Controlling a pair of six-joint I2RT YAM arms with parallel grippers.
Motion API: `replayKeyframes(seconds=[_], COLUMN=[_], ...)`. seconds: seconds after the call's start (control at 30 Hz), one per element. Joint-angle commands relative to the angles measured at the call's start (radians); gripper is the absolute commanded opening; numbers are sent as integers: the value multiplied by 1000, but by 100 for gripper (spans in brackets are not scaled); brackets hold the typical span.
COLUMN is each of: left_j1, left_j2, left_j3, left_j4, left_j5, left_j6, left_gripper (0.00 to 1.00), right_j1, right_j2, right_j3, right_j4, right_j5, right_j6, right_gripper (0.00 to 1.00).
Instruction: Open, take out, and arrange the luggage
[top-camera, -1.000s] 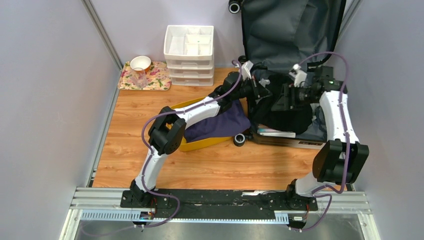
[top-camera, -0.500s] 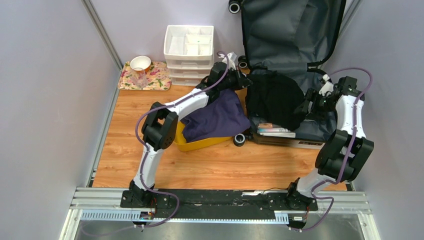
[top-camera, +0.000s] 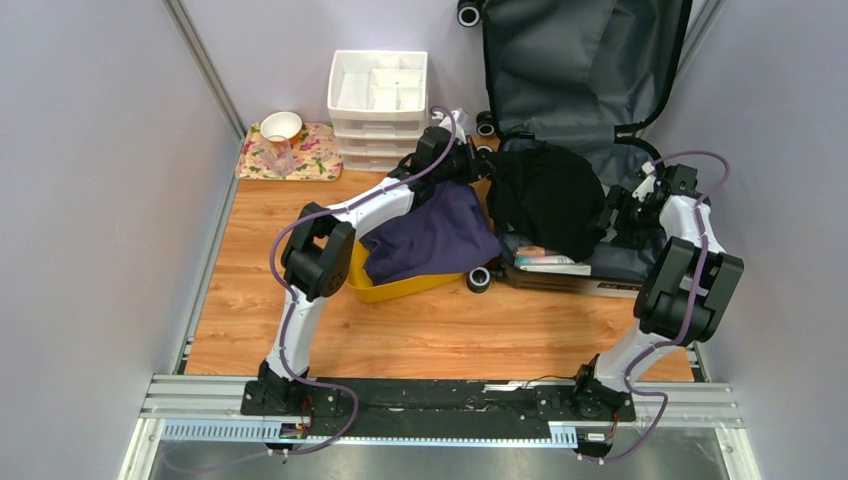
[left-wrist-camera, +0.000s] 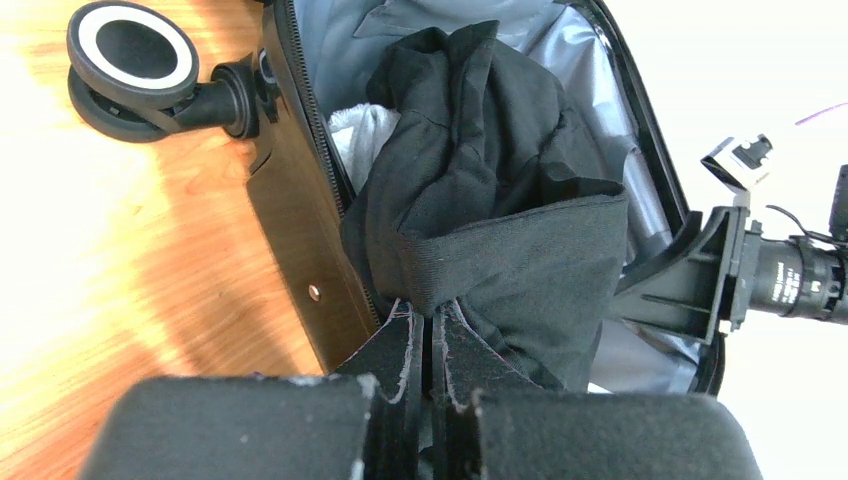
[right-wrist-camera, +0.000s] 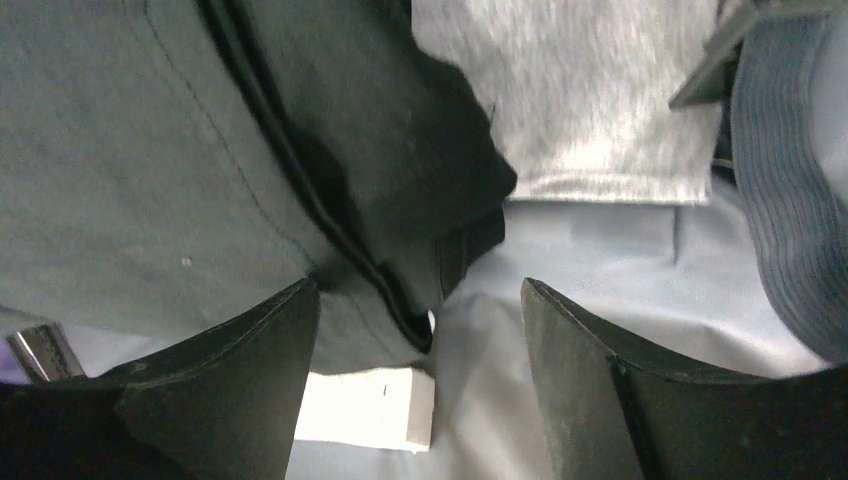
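Observation:
The luggage (top-camera: 580, 60) lies open at the back right, its dark grey lined lid standing up. A black garment (top-camera: 545, 200) is heaped over its lower half. My left gripper (top-camera: 478, 165) is shut on the hem of this black garment (left-wrist-camera: 480, 200) at the suitcase's left edge (left-wrist-camera: 300, 240). My right gripper (top-camera: 615, 215) is open and empty inside the suitcase at the garment's right side. In the right wrist view its fingers (right-wrist-camera: 225, 390) straddle the dark cloth (right-wrist-camera: 400, 170), pale lining (right-wrist-camera: 600, 250) and a white block (right-wrist-camera: 365, 405).
A yellow bin (top-camera: 405, 288) holding a purple garment (top-camera: 430, 235) sits left of the suitcase. A white drawer organizer (top-camera: 378, 95) stands at the back, with a floral tray (top-camera: 315, 160), a bowl (top-camera: 281, 125) and a glass to its left. Suitcase wheels (top-camera: 480, 279) jut out.
My left arm drew back to the left with the black garment's edge in its jaws. My right arm swung out to the right, let the garment go, then came slightly back toward it.

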Motion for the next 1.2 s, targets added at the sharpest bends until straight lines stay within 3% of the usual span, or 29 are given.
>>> replayKeyframes(seconds=[0.0,0.17,0.27,0.37,0.4,0.5,0.7,0.9,1.17], left_j1=[13,11,11,11,11,11,-11,-51,-39], left_j2=[-44,-36,-33,-33,-35,-41,-54,-110,-153], left_j3=[17,17,17,18,21,38,114,144,194], left_j4=[32,39,45,48,48,40,-10,-12,-18], left_j5=[-7,-2,1,3,3,4,17,9,-7], left_j6=[25,22,23,29,34,64,201,469,513], left_gripper=[0,0,0,0,0,0,0,0,0], right_j1=[11,17,27,28,28,27,11,11,13], right_j2=[45,114,128,117,99,67,-74,-177,-196], right_j3=[9,58,79,81,81,111,155,224,303], right_j4=[156,165,154,147,133,40,-33,-34,4], right_j5=[-68,-197,-275,-335,-342,-345,-303,-293,-322], right_j6=[44,64,58,53,46,-18,-59,-14,81], right_gripper=[77,74,67,41,23,0,0,0,0])
